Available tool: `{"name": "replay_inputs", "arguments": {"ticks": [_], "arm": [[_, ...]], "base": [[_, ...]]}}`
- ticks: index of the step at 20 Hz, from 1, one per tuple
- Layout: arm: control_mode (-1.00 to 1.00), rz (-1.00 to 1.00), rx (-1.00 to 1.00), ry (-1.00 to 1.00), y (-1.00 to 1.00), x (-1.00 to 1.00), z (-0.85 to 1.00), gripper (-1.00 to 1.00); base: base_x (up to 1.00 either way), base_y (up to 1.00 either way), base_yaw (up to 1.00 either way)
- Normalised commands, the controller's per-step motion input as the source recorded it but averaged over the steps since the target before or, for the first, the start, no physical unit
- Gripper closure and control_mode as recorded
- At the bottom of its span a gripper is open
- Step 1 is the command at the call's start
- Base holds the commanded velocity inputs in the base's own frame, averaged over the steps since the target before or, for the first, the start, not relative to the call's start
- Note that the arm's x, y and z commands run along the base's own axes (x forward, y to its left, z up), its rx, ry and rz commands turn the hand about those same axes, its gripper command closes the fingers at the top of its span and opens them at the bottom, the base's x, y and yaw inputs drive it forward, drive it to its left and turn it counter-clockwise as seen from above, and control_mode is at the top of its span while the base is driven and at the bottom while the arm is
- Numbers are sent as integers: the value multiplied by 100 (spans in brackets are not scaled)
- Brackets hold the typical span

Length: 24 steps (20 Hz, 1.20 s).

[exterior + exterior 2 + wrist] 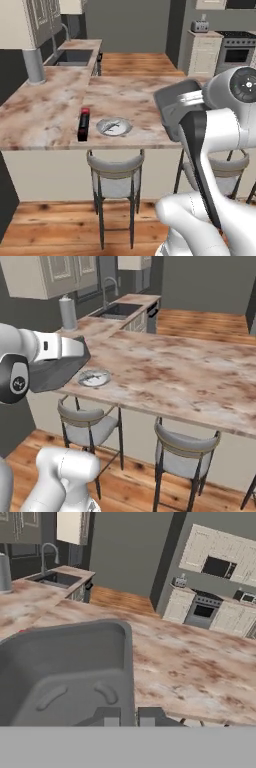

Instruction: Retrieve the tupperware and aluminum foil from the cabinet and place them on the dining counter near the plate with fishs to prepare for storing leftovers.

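Your fingers (129,717) grip the tupperware (65,672) by its rim above the surface (125,95); the aluminum foil (83,123) lies at the plate's (114,126) nine o'clock.

Both base views overlook the dining counter (125,95) (hand view closest).

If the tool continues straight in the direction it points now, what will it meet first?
Apart from the dark grey rectangular plastic tub that the tool holds, probably the brown-and-white marbled stone counter; depth is unclear.
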Motion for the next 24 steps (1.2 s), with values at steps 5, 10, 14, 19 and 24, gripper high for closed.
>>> {"name": "replay_inputs", "arguments": {"ticks": [5, 10, 14, 19, 24], "arm": [[100, 0, 0, 0, 0, 0, 0, 100], [100, 0, 0, 0, 0, 0, 0, 100], [100, 0, 0, 0, 0, 0, 0, 100], [100, 0, 0, 0, 0, 0, 0, 100], [-100, 0, 6, -8, 0, 52, -24, 100]], "base": [[60, 65, -24], [81, 14, -14], [88, 0, -10], [78, 0, -6], [13, 1, -1]]}}
